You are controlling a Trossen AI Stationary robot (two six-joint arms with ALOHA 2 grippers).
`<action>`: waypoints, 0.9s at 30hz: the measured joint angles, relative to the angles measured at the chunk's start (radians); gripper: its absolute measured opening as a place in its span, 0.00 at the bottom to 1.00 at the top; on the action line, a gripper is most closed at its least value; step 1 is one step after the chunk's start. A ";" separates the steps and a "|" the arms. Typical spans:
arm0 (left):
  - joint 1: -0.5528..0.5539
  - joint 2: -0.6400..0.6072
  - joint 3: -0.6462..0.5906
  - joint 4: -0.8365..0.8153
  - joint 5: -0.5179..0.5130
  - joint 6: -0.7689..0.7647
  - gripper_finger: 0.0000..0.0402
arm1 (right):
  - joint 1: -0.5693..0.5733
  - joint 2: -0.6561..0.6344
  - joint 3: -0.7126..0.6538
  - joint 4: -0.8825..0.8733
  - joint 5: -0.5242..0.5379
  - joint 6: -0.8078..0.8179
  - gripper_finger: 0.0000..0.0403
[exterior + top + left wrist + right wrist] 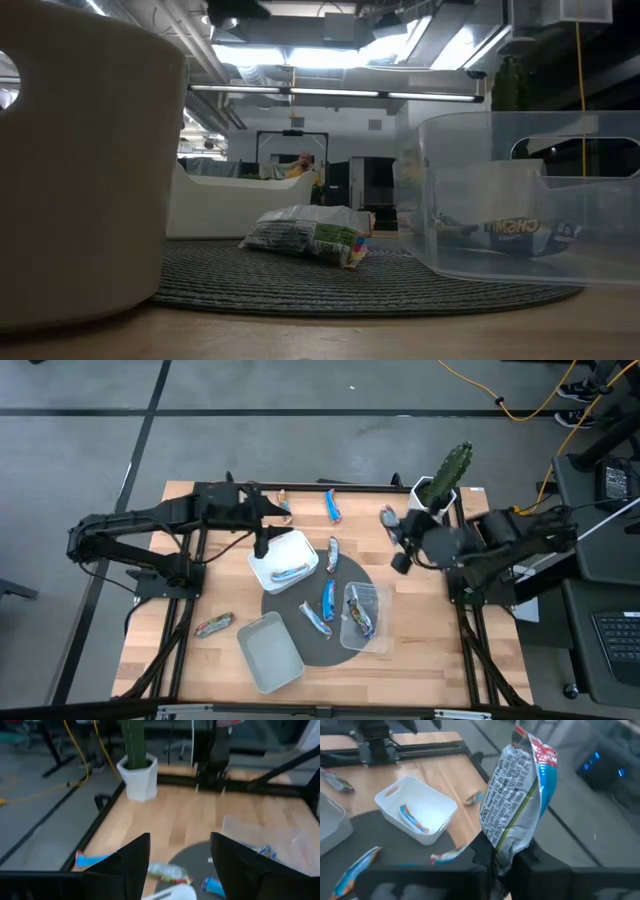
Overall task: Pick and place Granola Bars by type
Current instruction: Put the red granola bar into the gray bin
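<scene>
Bars are looking light, crinkly and slick, best pinched across the flat middle. The right gripper (502,862) is clamping one bar (520,795) by its end, above the table's right side. The left gripper (180,857) is hanging spread over the white tub (284,563). Wrapper print elsewhere is hard to read.

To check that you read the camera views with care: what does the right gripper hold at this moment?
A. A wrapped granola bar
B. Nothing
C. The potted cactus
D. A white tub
A: in the right wrist view the right gripper is shut on a wrapped granola bar, lifted above the table.
</scene>
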 joint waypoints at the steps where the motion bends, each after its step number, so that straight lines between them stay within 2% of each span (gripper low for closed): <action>1: -0.007 -0.010 0.000 0.007 -0.002 0.006 0.49 | -0.033 -0.001 -0.014 0.067 -0.045 -0.070 0.10; 5: -0.037 -0.025 0.000 0.119 0.001 0.035 0.49 | -0.169 0.008 -0.107 0.401 -0.294 -0.311 0.05; 8: -0.057 -0.004 0.000 0.251 0.020 0.073 0.50 | -0.255 0.031 -0.180 0.634 -0.453 -0.412 0.05; 11: -0.068 0.028 0.002 0.372 0.022 0.063 0.52 | -0.323 0.065 -0.207 0.751 -0.558 -0.433 0.07; 14: -0.067 0.056 0.002 0.439 0.023 0.032 0.56 | -0.362 0.108 -0.210 0.787 -0.643 -0.437 0.10; 21: -0.066 0.124 0.001 0.530 0.026 -0.036 0.68 | -0.387 0.183 -0.153 0.784 -0.742 -0.477 0.04; 24: -0.065 0.143 0.001 0.561 0.021 -0.051 0.69 | -0.387 0.198 -0.126 0.776 -0.743 -0.487 0.05; 27: -0.065 0.156 0.001 0.611 0.010 -0.061 0.69 | -0.387 0.201 -0.110 0.782 -0.742 -0.488 0.10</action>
